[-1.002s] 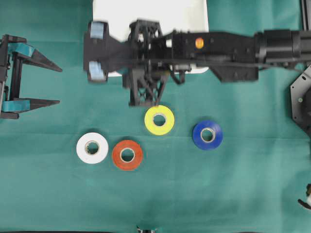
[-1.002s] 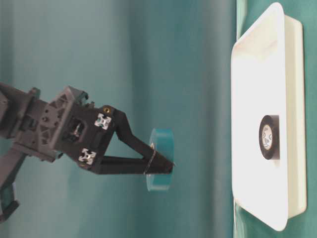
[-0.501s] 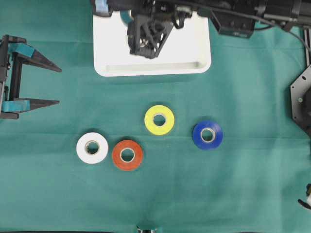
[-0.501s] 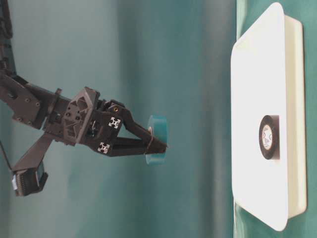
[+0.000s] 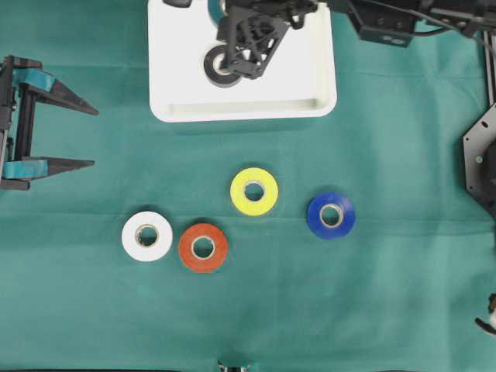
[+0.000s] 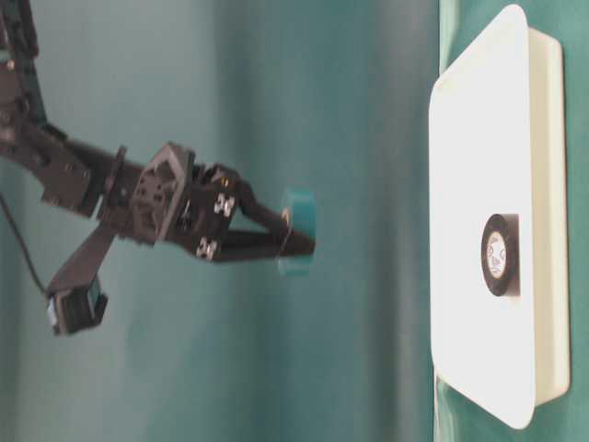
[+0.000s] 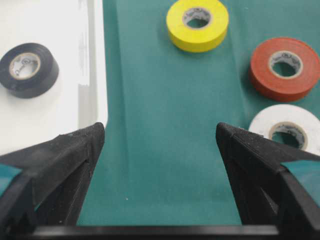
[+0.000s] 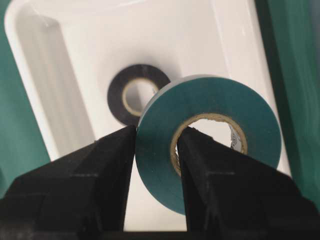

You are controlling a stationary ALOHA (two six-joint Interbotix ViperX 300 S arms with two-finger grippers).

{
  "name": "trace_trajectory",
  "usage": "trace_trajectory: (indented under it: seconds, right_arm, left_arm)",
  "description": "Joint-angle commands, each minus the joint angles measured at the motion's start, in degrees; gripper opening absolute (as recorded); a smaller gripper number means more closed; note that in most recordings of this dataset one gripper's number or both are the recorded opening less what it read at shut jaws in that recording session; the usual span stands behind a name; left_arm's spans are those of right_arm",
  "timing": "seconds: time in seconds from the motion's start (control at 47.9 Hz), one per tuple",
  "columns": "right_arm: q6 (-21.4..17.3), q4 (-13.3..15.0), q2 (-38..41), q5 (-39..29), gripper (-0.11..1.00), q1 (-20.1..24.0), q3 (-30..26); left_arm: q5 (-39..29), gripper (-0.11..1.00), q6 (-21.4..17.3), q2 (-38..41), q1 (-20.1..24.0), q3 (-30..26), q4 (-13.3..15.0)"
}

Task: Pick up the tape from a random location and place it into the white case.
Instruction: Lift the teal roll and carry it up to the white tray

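Green tape (image 8: pixel 210 145) pinched thru its wall by right gripper (image 8: pixel 157 150) above white case (image 8: pixel 65 75); left gripper (image 7: pixel 160 150) wide open, empty.

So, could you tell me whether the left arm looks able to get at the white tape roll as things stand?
Probably yes. The left end effector is open and holds nothing, and only bare green cloth lies between it and the white tape roll. The right end effector is away over the white case.

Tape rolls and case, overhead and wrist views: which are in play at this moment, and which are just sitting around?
In play:
- green tape roll, pinched through its wall by the right gripper
- white case

Sitting around:
- black roll, already in the case
- yellow roll
- blue roll
- red roll
- white roll
- left gripper, open
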State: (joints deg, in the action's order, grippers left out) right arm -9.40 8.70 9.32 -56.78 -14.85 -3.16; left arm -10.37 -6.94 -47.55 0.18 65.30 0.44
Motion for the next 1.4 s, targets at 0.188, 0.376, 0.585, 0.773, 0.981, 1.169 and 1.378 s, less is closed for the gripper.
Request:
trace_trajectory:
  seconds: [0.188,0.376,0.585,0.773,0.981,1.169,1.378]
  right_arm:
    - [-0.4,0.2,-7.7,4.0,0.29,-2.7,7.7]
    - [-0.7,0.1,-11.0,6.4,0.29,-4.0,12.7]
    - [-0.7,0.2,-12.3,7.8,0.29,-4.2,14.5]
    - [-0.7,0.2,-12.3,8.0,0.29,-4.2,14.4]
    - [-0.7,0.1,-12.2,7.9,0.29,-4.2,14.5]
    - [-0.7,0.1,-12.3,7.9,0.29,-4.2,14.5]
    - [-0.8,0.1,-12.2,7.9,0.29,-4.2,14.6]
  left_arm:
    - [0.4,0.98,0.0,0.2,-0.1,-0.7,0.1]
    - [0.4,0.98,0.0,0.3,-0.1,-0.7,0.1]
    - [0.4,0.98,0.0,0.2,-0.1,-0.7,0.1]
    - [0.4,0.98,0.0,0.2,-0.1,-0.7,0.1]
    - [0.4,0.98,0.0,0.2,-0.1,-0.7,0.1]
    - [0.4,0.98,0.0,0.2,-0.1,-0.7,0.1]
    - [0.4,0.98,0.0,0.2,-0.1,-0.7,0.1]
